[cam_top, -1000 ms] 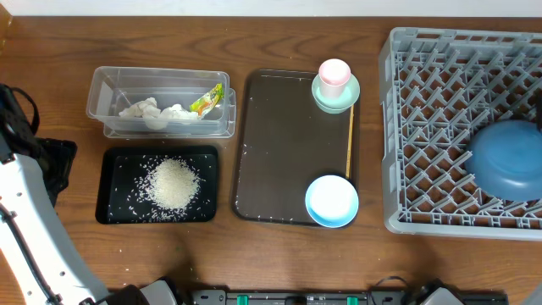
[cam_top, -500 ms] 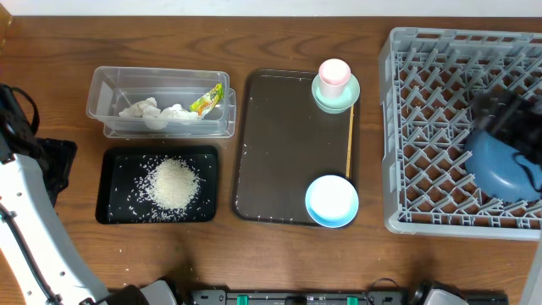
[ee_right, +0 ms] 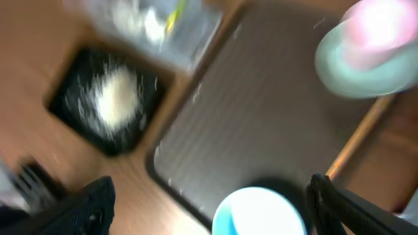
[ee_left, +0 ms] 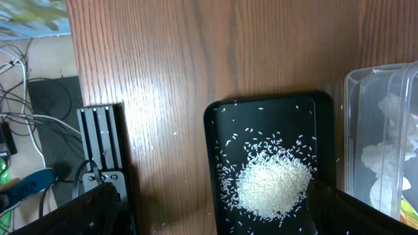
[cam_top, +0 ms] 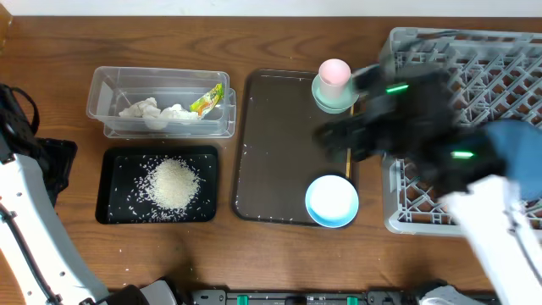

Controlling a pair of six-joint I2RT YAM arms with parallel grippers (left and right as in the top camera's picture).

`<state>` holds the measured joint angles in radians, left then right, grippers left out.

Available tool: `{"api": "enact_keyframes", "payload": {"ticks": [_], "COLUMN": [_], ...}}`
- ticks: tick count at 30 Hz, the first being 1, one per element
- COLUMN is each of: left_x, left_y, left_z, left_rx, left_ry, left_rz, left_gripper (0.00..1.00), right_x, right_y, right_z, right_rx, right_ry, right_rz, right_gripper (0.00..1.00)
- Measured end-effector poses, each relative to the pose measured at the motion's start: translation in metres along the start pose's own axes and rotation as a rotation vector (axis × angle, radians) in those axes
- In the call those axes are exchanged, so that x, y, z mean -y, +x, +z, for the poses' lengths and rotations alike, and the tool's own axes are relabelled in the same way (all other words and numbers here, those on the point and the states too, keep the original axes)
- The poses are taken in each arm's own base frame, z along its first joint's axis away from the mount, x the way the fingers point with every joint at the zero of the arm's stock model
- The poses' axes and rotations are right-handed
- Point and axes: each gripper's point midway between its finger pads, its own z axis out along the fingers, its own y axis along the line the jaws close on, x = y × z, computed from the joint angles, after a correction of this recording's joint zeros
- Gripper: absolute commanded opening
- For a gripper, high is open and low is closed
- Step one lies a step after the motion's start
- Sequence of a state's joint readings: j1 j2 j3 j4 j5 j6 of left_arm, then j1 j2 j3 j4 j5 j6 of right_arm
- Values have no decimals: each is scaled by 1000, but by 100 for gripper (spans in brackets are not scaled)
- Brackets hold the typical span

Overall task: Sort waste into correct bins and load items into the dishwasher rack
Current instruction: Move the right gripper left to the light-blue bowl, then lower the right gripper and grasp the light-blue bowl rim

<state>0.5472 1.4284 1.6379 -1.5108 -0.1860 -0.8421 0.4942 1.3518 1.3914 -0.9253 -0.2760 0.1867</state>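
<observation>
Right gripper (cam_top: 332,134), blurred overhead, hovers above the brown serving tray (cam_top: 279,144); the dark blue bowl (cam_top: 518,142) sits to its right in the grey rack (cam_top: 406,51). Left wrist: left gripper (ee_left: 215,219) gapes empty over rice (ee_left: 271,189) in the black tray (ee_left: 222,124). Right wrist: fingers (ee_right: 91,205) spread wide, holding nothing, light blue bowl (ee_right: 258,212) beneath.

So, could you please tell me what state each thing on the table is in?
Clear tub, holding tissue wads and a wrapper.
Black tray, holding rice.
Pink cup, upright on the green dish.
Light blue bowl, upright, empty.
Dark blue bowl, in the rack.
Left pincer, open, empty.
Right pincer, open, empty.
</observation>
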Motion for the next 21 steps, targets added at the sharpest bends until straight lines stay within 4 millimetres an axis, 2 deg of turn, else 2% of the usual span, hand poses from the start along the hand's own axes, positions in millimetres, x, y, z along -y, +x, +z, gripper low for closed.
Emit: {"api": "enact_keyframes", "payload": {"ticks": [4, 6, 9, 11, 13, 16, 21], "left_x": [0, 0, 0, 0, 0, 0, 0], "left_y": [0, 0, 0, 0, 0, 0, 0], "left_z": [0, 0, 0, 0, 0, 0, 0], "left_rx": [0, 0, 0, 0, 0, 0, 0], "left_ry": [0, 0, 0, 0, 0, 0, 0], "left_rz": [0, 0, 0, 0, 0, 0, 0], "left_gripper": [94, 94, 94, 94, 94, 94, 94], "right_x": [-24, -31, -29, -22, -13, -2, 7], "right_y": [33, 53, 85, 107, 124, 142, 153], "right_z": [55, 85, 118, 133, 140, 142, 131], "right_rx": [-151, -231, -347, -421, -482, -549, -595], "right_ry": [96, 152, 242, 312, 376, 451, 521], "right_rz": [-85, -118, -137, -133, -125, -98, -39], "right_gripper": [89, 83, 79, 77, 75, 75, 74]}}
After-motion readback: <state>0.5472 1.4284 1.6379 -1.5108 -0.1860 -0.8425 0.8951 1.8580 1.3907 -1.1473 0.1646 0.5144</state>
